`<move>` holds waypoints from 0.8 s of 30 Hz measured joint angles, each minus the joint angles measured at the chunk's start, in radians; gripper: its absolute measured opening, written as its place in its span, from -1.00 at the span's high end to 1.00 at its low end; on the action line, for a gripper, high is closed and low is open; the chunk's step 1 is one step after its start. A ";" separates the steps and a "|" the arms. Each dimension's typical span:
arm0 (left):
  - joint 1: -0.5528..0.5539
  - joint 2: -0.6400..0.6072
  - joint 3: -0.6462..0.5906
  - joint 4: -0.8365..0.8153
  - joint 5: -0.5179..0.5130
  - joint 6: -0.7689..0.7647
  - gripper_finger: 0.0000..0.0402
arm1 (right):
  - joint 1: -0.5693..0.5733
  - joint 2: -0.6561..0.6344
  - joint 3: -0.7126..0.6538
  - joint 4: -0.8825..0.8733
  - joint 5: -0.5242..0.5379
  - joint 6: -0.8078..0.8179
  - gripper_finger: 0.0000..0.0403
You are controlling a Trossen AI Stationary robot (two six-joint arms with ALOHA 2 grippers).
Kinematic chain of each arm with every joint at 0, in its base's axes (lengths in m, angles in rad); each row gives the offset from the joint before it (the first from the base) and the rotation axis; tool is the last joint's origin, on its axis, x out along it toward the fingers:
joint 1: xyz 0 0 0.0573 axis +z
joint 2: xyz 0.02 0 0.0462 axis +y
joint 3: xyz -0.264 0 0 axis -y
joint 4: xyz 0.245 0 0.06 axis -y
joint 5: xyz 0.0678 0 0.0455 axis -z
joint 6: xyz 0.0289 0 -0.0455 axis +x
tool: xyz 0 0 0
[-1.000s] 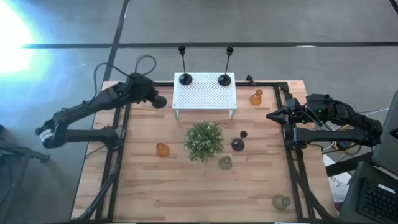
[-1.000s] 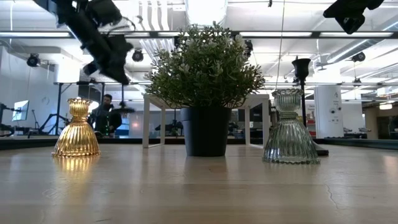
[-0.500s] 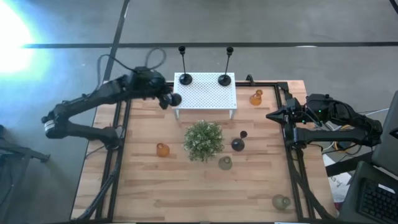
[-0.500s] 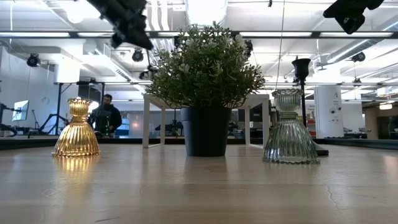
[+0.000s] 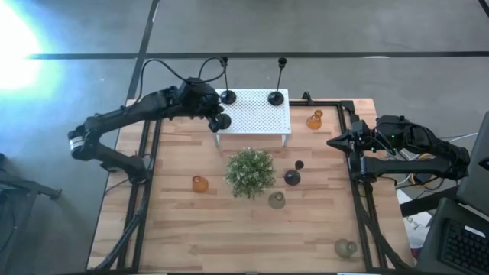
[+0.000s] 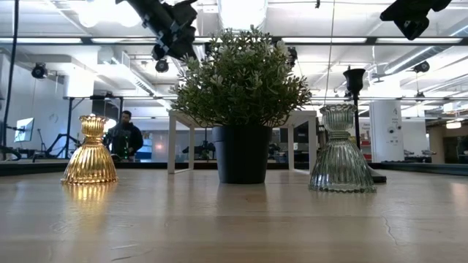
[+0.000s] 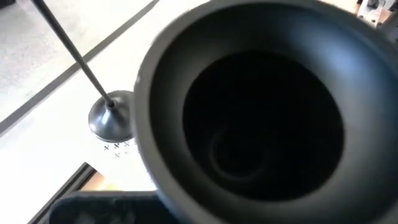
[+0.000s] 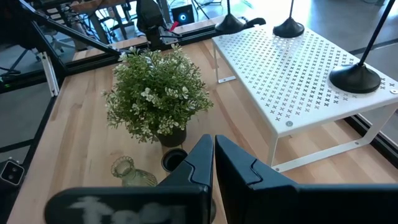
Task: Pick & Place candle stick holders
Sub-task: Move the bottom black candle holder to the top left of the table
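My left gripper (image 5: 219, 120) is shut on a black candle stick holder (image 5: 216, 122), which hangs in the air over the left end of the white perforated stand (image 5: 252, 114). In the left wrist view its dark hollow (image 7: 261, 118) fills the picture. Two tall black stems (image 5: 228, 97) (image 5: 276, 98) stand on their round bases on the stand's far edge. Amber holders (image 5: 315, 119) (image 5: 199, 184), black ones (image 5: 293, 178) (image 5: 299, 164) and clear-grey ones (image 5: 276, 200) (image 5: 345, 247) stand on the table. My right gripper (image 5: 332, 141) waits shut at the table's right edge. My left gripper carries the black holder at its fingertips, slanting down from the table's left. The holder is lifted clear of the table and the stand. Its open hollow end (image 7: 249, 124) faces the wrist camera and hides the fingers, so the part they are on cannot be told.
A bushy green plant in a dark pot (image 5: 250, 171) stands mid-table in front of the stand. Dark rails (image 5: 145, 176) (image 5: 357, 183) run along the table's left and right sides. Bare wood (image 5: 229, 237) lies toward the near edge. A person (image 6: 126, 139) sits far behind.
My left gripper has gone up and toward the table's right edge, carrying the black holder from over the table's far left to over the left end of the white stand. It has stayed shut on the holder and has rolled a little.
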 joint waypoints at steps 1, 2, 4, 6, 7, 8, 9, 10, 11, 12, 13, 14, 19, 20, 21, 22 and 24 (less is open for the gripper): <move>0.000 0.004 0.001 0.000 0.000 0.003 0.91 | 0.000 0.000 0.000 0.000 0.000 0.000 0.94; 0.000 0.007 0.001 0.000 0.000 0.006 0.91 | 0.000 0.000 0.000 0.000 0.000 0.000 0.94; 0.000 0.014 0.001 -0.001 0.000 0.006 0.91 | 0.000 0.000 0.000 0.000 0.000 0.000 0.94; 0.000 0.018 0.000 -0.009 0.000 0.007 0.91 | 0.000 0.000 0.000 0.000 0.000 0.000 0.94; 0.000 0.021 -0.001 -0.016 0.000 0.007 0.91 | 0.000 0.000 0.000 0.000 0.000 0.000 0.94; 0.000 0.023 -0.001 -0.017 0.000 0.007 0.91 | 0.000 0.000 0.000 0.000 0.000 0.000 0.94; 0.000 0.025 -0.001 -0.017 0.000 0.007 0.91 | 0.000 0.000 0.000 0.000 0.000 0.000 0.94; 0.000 0.026 -0.001 -0.018 0.000 0.007 0.91 | 0.000 0.000 0.000 0.000 0.000 0.000 0.94; 0.000 0.027 -0.001 -0.018 0.000 0.007 0.91 | 0.000 0.000 0.000 0.000 0.000 0.000 0.94; 0.000 0.027 -0.001 -0.017 0.000 0.007 0.91 | 0.000 0.000 0.000 0.000 0.000 0.000 0.94; 0.000 0.027 -0.001 -0.018 0.000 0.007 0.91 | 0.000 0.000 0.000 0.000 0.000 0.000 0.94; 0.000 0.027 -0.001 -0.018 0.000 0.007 0.91 | 0.000 0.000 0.000 0.000 0.000 0.000 0.94; 0.001 0.027 -0.001 -0.026 0.000 0.010 0.91 | 0.000 0.000 0.000 0.000 0.000 0.000 0.94; 0.001 0.027 -0.001 -0.026 0.000 0.012 0.91 | 0.000 0.000 0.000 0.000 0.000 0.000 0.94; 0.002 0.027 -0.001 -0.028 0.000 0.013 0.91 | 0.000 0.000 0.000 0.000 0.000 0.000 0.94; 0.002 0.027 -0.001 -0.031 0.000 0.015 0.91 | 0.000 0.000 0.000 0.000 0.000 0.000 0.94; 0.002 0.027 -0.002 -0.034 0.000 0.017 0.91 | 0.000 0.000 0.000 0.000 0.000 0.000 0.94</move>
